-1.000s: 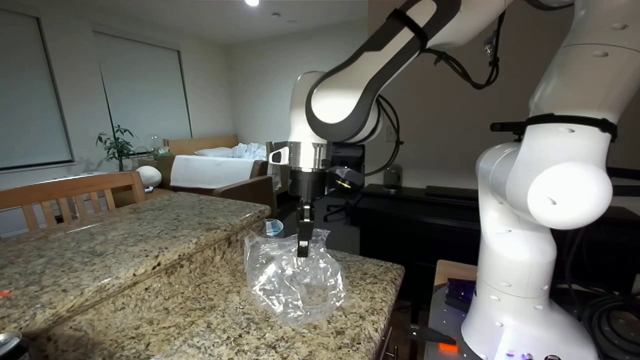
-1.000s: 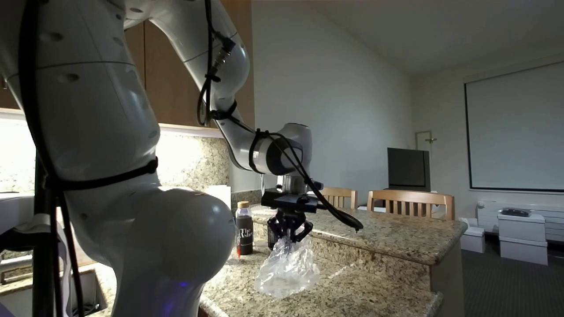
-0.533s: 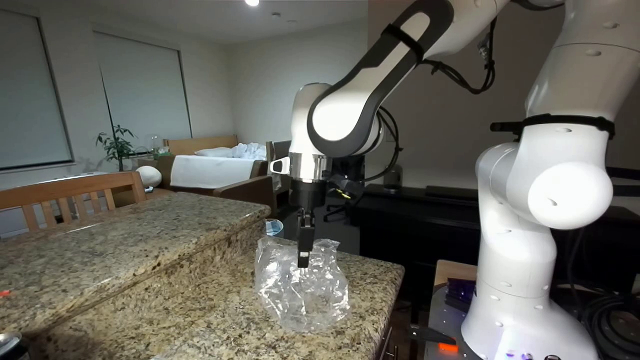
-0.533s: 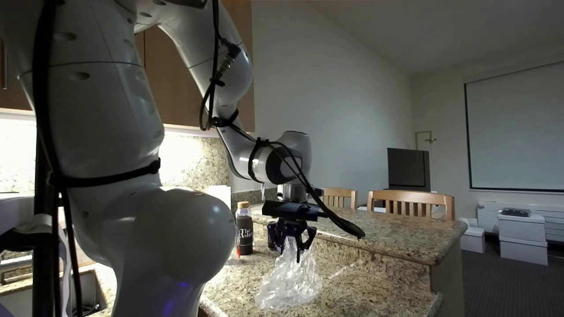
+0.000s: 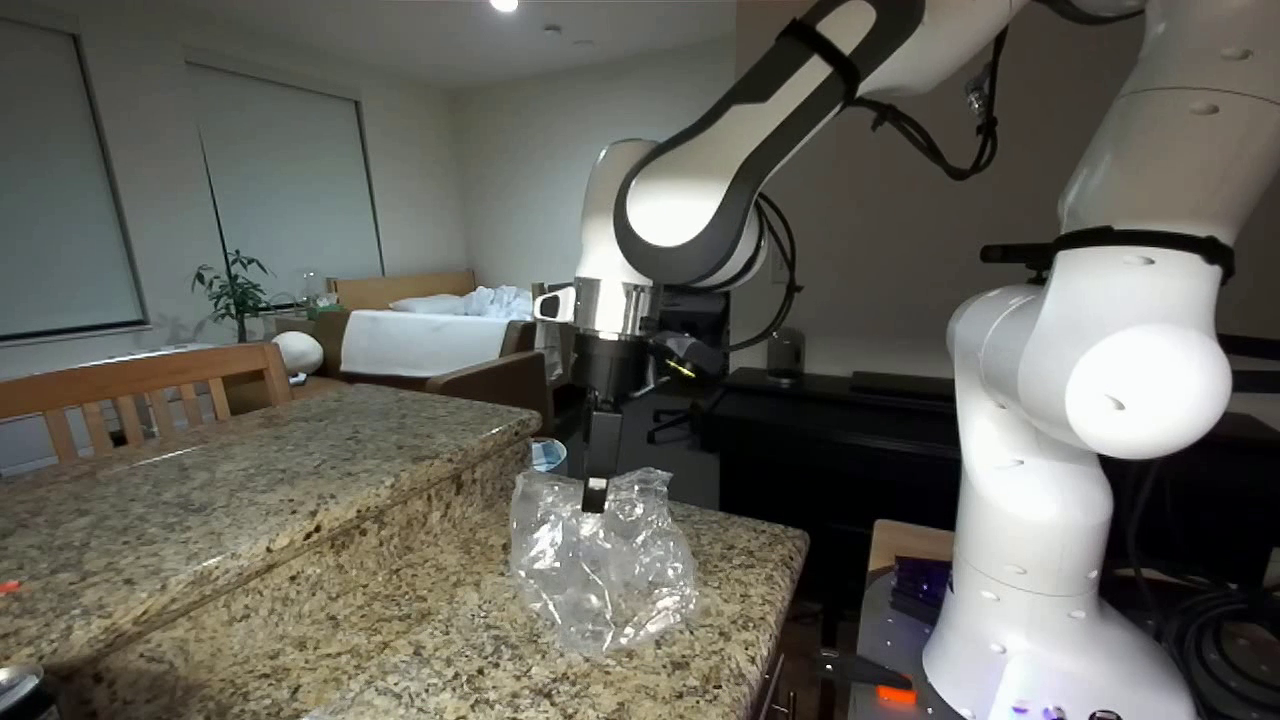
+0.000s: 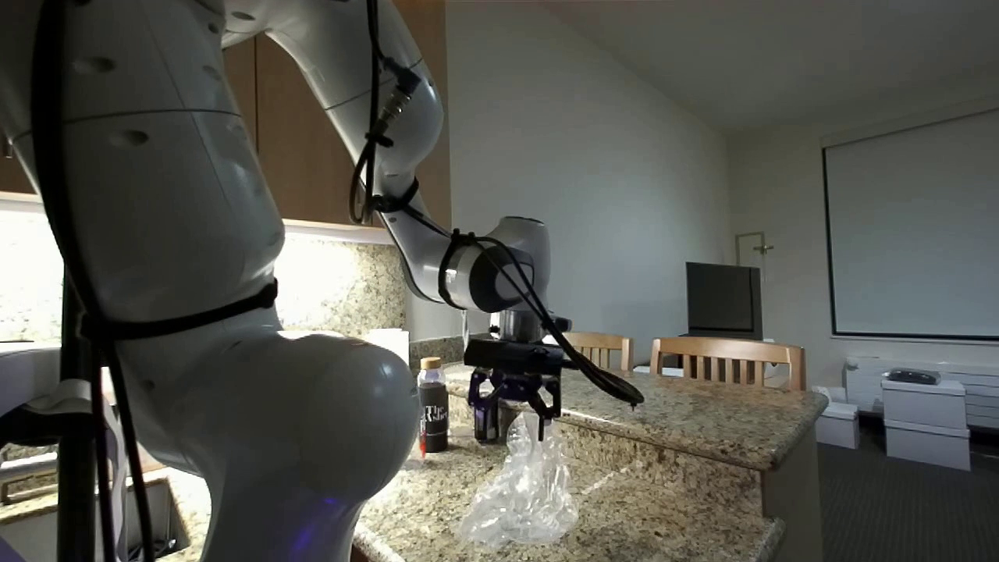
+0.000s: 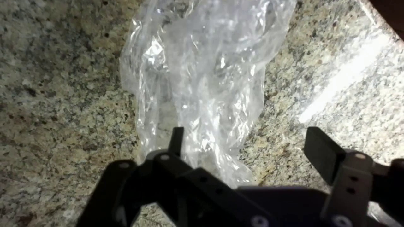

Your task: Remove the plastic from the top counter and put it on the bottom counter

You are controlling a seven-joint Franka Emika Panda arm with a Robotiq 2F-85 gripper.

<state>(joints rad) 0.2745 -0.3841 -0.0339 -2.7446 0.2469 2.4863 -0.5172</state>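
A crumpled sheet of clear plastic (image 5: 605, 590) rests on the bottom counter (image 5: 400, 630), its top still bunched upward; an exterior view also shows this plastic (image 6: 523, 499) standing in a peak. My gripper (image 6: 511, 425) is just above that peak, its fingers spread wide. From the wrist, the gripper (image 7: 244, 138) has a broad gap between its fingertips. The plastic (image 7: 202, 78) passes below the left finger and partly into that gap, with nothing pinched. Whether it touches the left finger I cannot tell. The raised top counter (image 5: 300, 450) runs alongside, higher up.
A bottle with a wooden cap (image 6: 433, 406) and a dark can (image 6: 487, 425) stand on the bottom counter beyond the gripper. The step wall (image 6: 679, 468) rises to the top counter. Wooden chairs (image 6: 726, 359) stand behind it.
The gripper was shut on the plastic, dipped lower and spread its fingers, then rose again. The plastic was let go and stays on the bottom counter, slumped slightly.
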